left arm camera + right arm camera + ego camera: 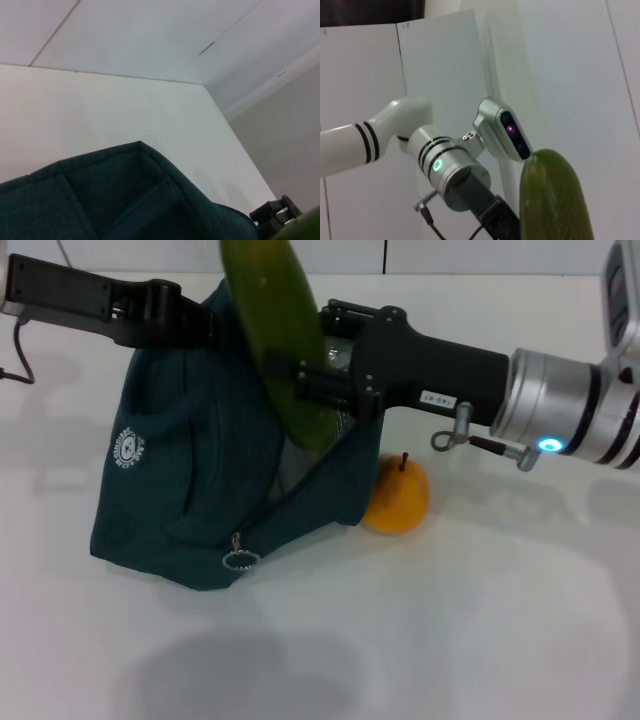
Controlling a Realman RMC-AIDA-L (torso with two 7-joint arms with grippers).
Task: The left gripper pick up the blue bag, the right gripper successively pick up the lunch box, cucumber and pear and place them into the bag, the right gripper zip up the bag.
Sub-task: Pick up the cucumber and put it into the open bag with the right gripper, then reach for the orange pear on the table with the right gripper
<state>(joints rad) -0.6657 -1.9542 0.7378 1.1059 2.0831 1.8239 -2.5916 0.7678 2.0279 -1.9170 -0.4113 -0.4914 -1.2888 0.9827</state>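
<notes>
Right gripper (300,380) clamps the long dark green cucumber (275,330) above the teal fabric blue bag (190,490); lower it end-first. Left gripper (205,325) grips the bag's rim.

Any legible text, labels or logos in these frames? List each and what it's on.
Nothing can be read.
White round logo on the blue bag: lettering too blurred to read.
Small white label on the forearm behind the right pincer, which holds the cucumber: characters too small to read.
Wrist views: no text.
</notes>
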